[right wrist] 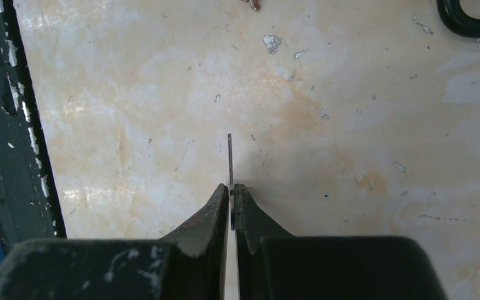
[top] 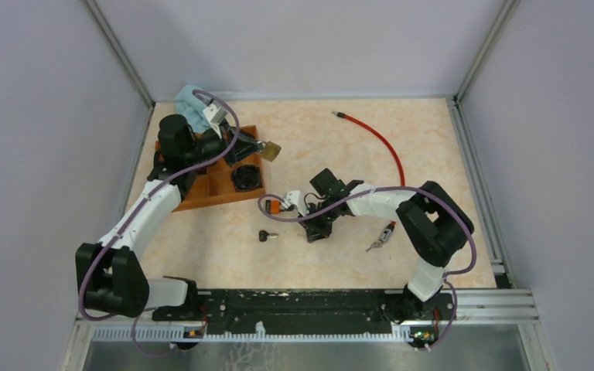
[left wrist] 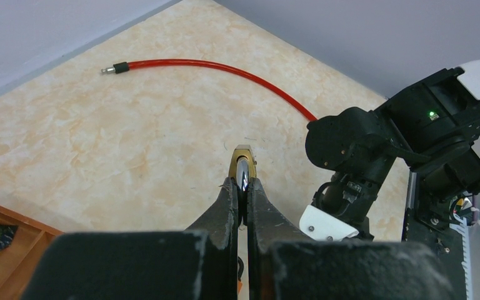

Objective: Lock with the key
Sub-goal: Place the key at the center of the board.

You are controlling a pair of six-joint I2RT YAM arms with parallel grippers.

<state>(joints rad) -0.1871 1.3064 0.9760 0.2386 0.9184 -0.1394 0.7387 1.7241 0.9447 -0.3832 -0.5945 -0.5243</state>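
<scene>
My left gripper (top: 257, 147) is shut on a brass padlock (top: 271, 151) and holds it by its silver shackle above the table, just right of the orange tray. In the left wrist view the padlock (left wrist: 244, 164) sticks out edge-on past the closed fingertips (left wrist: 231, 195). My right gripper (top: 315, 232) is shut on a thin silver key (right wrist: 230, 159), blade pointing out beyond the tips, low over the table at the centre. A second key with a black head (top: 267, 236) lies on the table left of the right gripper.
An orange tray (top: 215, 193) with a black ring stands at the left, a blue cloth (top: 189, 104) behind it. A red cable (top: 379, 143) curves across the back right. Another small key set (top: 383, 236) lies right of centre. An orange-tagged item (top: 276, 206) lies near the right gripper.
</scene>
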